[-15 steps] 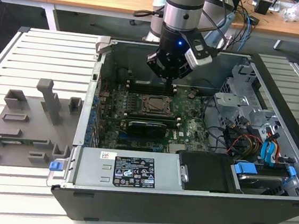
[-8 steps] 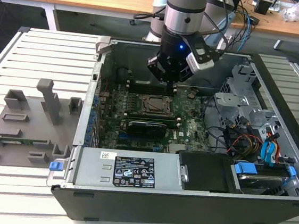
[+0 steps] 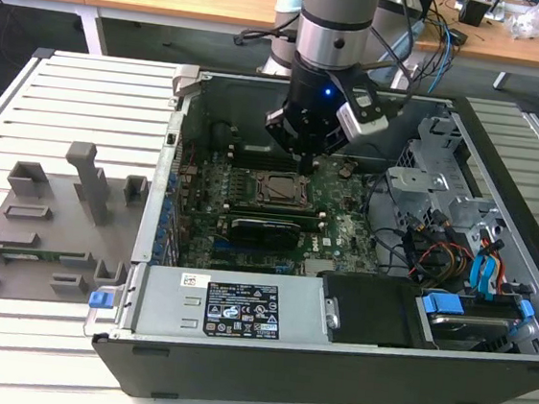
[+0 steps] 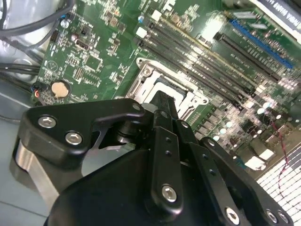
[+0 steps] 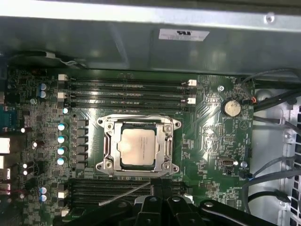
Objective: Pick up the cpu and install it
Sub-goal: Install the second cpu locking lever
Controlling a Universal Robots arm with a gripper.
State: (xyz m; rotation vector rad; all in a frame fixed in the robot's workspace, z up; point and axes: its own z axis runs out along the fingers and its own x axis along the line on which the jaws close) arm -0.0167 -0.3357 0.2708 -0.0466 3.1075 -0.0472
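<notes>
Hovering above the open computer case (image 3: 507,140), I am over the green motherboard (image 3: 335,223), a little to the far side of the socket frame (image 3: 278,189) as the exterior view shows it. My gripper (image 3: 305,153) hangs from the silver arm (image 3: 336,26) and points down into the case.

The cpu (image 5: 137,147) lies already inside the socket frame (image 5: 138,146), flat, with its pale silvery top facing up. In the first wrist view the metal frame goes around it on all sides and its load plate is open, so the chip is uncovered. I am not touching the cpu; my fingers (image 5: 157,188) are just beside the edge of the frame, and nothing is between them.

In the second wrist view my fingers (image 4: 162,106) come together into one narrow black tip, so they look closed and they hold nothing. Behind this tip I see the socket frame (image 4: 150,77) and the long memory slots (image 4: 211,70) beside it.

At the exterior view's left, outside the case, the grey fixture blocks (image 3: 55,223) stand on the slatted table (image 3: 89,87). A round coin battery (image 5: 231,108) sits on the board, well apart from the socket.
</notes>
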